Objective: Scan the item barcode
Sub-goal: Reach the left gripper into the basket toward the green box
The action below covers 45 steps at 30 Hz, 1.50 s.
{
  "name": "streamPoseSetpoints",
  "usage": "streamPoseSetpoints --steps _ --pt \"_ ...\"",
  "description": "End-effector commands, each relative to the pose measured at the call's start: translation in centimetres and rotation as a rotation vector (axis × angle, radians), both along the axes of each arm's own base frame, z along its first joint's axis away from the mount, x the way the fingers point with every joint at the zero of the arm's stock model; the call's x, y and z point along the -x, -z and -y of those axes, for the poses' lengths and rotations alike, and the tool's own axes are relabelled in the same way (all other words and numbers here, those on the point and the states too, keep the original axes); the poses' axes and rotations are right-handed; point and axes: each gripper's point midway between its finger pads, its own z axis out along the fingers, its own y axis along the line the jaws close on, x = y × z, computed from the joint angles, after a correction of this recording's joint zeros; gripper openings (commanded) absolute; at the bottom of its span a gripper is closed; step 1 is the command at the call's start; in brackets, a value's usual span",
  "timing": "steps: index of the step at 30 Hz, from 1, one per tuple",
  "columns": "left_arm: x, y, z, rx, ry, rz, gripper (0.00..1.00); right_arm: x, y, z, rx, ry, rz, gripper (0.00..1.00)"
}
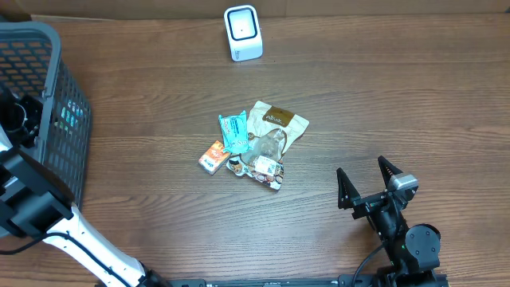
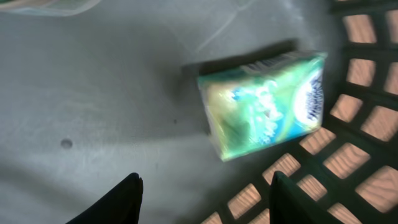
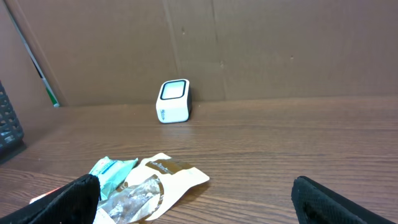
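**Left arm inside the basket, right arm low over the near right of the table.**
The left gripper (image 2: 205, 186) hangs inside the gray basket (image 1: 68, 119) at the table's (image 1: 398, 96) left edge, fingers apart and empty. A green packet (image 2: 264, 102) lies on the basket floor just beyond them, beside the lattice wall. The white scanner (image 1: 243, 33) stands at the far centre. A pile of small packets (image 1: 259, 147) lies mid-table. The right gripper (image 1: 361, 167) is spread wide, holding nothing.

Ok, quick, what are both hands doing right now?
Left hand: open, holding nothing.
Right hand: open, holding nothing.
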Motion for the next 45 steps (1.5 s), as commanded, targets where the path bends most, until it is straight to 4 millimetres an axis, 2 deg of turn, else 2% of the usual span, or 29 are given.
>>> streamPoseSetpoints --steps 1,6,11,15,18,23,26,30,35,39,45 --pt "-0.1 1.6 0.5 0.007 0.001 -0.017 0.49 0.0 0.1 0.0 -0.004 -0.004 0.004 1.00" --pt "-1.0 3.0 1.1 -0.005 0.022 0.000 0.48 0.0 0.1 0.0 -0.004 -0.004 0.004 1.00" --pt "-1.4 5.0 2.0 -0.008 0.043 0.004 0.39 0.0 0.1 0.0 -0.004 -0.004 0.005 1.00" --pt "-1.3 6.3 2.5 -0.007 0.052 -0.003 0.23 0.0 0.1 0.0 -0.004 -0.004 0.005 1.00" --pt "-1.0 6.6 2.4 -0.017 0.051 -0.017 0.05 0.0 0.1 0.0 -0.004 -0.004 0.004 1.00" --pt "-0.3 6.5 2.2 -0.013 0.038 -0.044 0.05 0.0 0.1 0.0 -0.004 -0.004 0.005 1.00" --pt "0.2 5.4 1.9 -0.010 0.012 -0.043 0.04 0.0 0.1 0.0 -0.004 -0.004 0.004 1.00" --pt "0.4 1.9 1.4 -0.048 -0.012 0.007 0.04 0.0 0.1 0.0 -0.004 -0.004 0.005 1.00" --pt "0.6 -6.3 0.9 -0.158 -0.048 0.153 0.04 0.0 0.1 0.0 -0.004 -0.004 0.005 1.00" --pt "1.8 -13.5 1.2 -0.268 -0.104 0.268 0.04 0.0 0.1 0.0 -0.004 -0.004 0.004 1.00" --pt "4.5 -22.7 3.4 -0.351 -0.216 0.461 0.04 0.0 0.1 0.0 -0.004 -0.004 0.004 1.00"
